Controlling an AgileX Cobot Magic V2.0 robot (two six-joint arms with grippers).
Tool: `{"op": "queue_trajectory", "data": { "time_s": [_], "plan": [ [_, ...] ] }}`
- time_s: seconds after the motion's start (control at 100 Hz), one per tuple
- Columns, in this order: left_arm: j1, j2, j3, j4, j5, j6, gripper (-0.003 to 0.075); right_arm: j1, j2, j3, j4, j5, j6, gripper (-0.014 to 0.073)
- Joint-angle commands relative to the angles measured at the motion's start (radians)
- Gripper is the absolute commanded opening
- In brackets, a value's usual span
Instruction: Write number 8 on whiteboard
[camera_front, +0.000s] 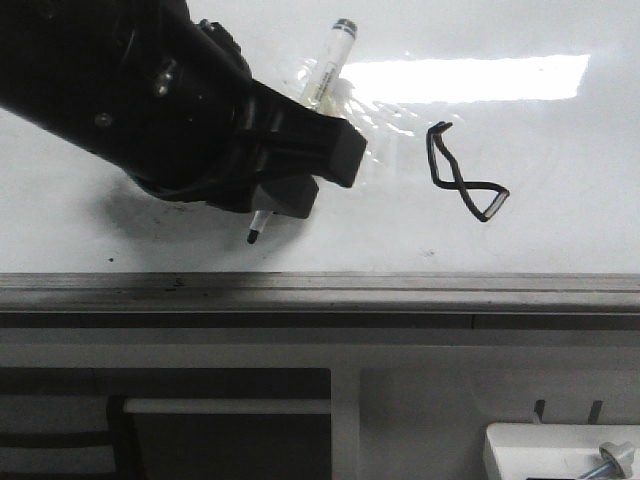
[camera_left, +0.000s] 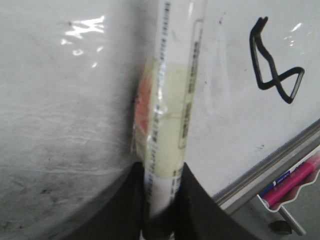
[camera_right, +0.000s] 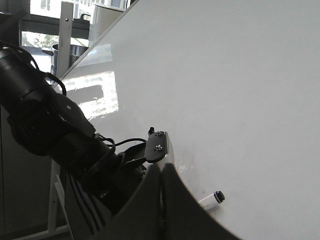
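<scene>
The whiteboard (camera_front: 560, 130) fills the upper front view. The number 8 (camera_front: 465, 182), a small tilted angular black loop, is drawn on it right of centre; it also shows in the left wrist view (camera_left: 274, 65). My left gripper (camera_front: 290, 190) is shut on a white marker pen (camera_front: 330, 65) with yellowish tape; the pen's black tip (camera_front: 253, 237) points at the board, left of and apart from the 8. In the left wrist view the gripper (camera_left: 161, 200) clamps the pen's barrel (camera_left: 172, 115). My right gripper (camera_right: 161, 187) is shut and empty, off beside the board.
A grey metal ledge (camera_front: 400, 290) runs along the board's near edge, also in the left wrist view (camera_left: 270, 167). A tray with pink and blue markers (camera_left: 292, 180) hangs below it. A white box (camera_front: 560, 450) sits at lower right. The pen's end (camera_right: 215, 198) shows in the right wrist view.
</scene>
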Motion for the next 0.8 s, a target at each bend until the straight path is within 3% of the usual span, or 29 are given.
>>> {"op": "queue_trajectory", "data": {
  "time_s": [0.0, 0.08, 0.27, 0.48, 0.65, 0.79],
  "plan": [
    [0.007, -0.009, -0.028, -0.025, -0.131, -0.008, -0.0019, -0.004, 0.002, -0.01, 0.012, -0.069, 0.004, -0.0057],
    [0.007, -0.009, -0.028, -0.021, -0.155, -0.008, 0.001, -0.004, 0.002, 0.002, 0.012, -0.071, 0.004, -0.0057],
    [0.009, -0.009, -0.028, -0.019, -0.157, -0.008, 0.0245, -0.004, 0.002, 0.003, 0.012, -0.074, 0.007, -0.0057],
    [0.009, -0.009, -0.028, -0.019, -0.175, -0.008, 0.038, -0.004, 0.002, 0.003, 0.012, -0.074, 0.007, -0.0057],
    [0.001, -0.027, -0.03, -0.023, -0.175, -0.01, 0.0599, -0.004, 0.002, 0.003, 0.012, -0.075, 0.007, -0.0057],
    [-0.055, -0.13, -0.025, -0.023, -0.175, -0.01, 0.0627, -0.004, -0.002, 0.003, 0.008, -0.055, 0.007, -0.0057]
  ]
}}
